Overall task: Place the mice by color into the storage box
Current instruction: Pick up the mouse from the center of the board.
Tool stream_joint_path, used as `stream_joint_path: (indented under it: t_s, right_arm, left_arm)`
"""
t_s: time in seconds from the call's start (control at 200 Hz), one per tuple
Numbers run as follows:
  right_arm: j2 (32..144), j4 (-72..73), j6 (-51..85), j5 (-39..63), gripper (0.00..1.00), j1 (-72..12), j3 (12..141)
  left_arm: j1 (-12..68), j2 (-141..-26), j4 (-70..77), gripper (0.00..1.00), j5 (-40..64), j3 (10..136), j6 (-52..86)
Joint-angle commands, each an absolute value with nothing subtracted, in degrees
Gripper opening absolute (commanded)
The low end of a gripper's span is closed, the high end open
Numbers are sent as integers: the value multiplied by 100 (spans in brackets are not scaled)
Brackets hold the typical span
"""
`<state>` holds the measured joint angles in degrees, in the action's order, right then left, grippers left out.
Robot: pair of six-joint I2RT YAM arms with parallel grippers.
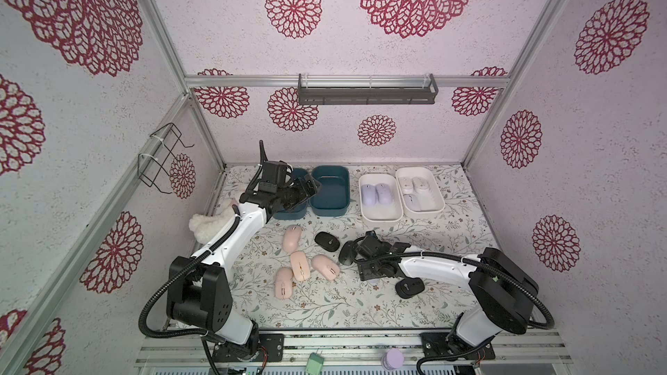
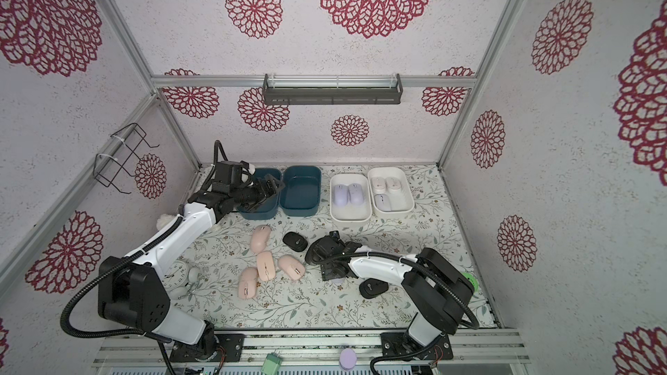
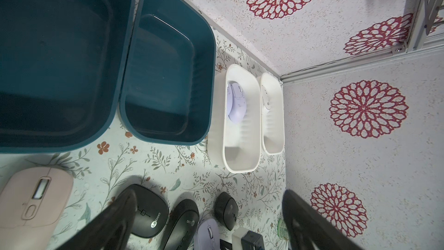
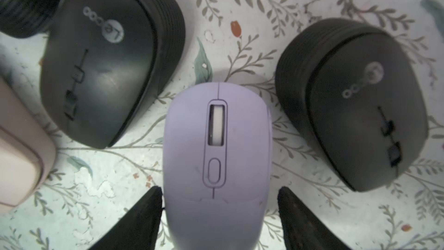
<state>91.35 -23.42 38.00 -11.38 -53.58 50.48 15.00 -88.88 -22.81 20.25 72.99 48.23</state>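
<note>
Several peach-pink mice lie left of the table's middle. Black mice lie around my right arm, one near its wrist. My right gripper points down over a lavender mouse that rests on the table. Its fingers straddle the mouse's rear: one touches its side, the other stands a narrow gap away. At the back stand two teal boxes and two white boxes; one white box holds lavender mice, the other white mice. My left gripper hangs open over the left teal box.
A fluffy white plush toy lies by the left wall under my left arm. A pale alarm clock sits near the left arm's base. A wire rack hangs on the left wall and a grey shelf on the back wall.
</note>
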Motion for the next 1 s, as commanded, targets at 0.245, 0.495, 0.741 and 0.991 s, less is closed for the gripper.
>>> stream_joint_path:
  t_s: [0.245,0.495,0.741,0.991]
  right_arm:
    - [9355,-2504,3429,-1544,60,-5350,5464]
    - [8866,-2829,3387,-1718,54,-5380,5711]
    - [8698,-3050,2775,-2056,54,-4675,6821]
    - [9791,-2759,2132,-1987,54,-3456,8379]
  left_arm:
    - [1511,-8966,-2227,97,2139,7391,4878]
    - [1510,-8932,-2191,97,2224,7383,4913]
    - [1514,-8963,-2093,97,2366,7327,5012]
    - [1617,-9119,-1951,97,2640,7295,5168]
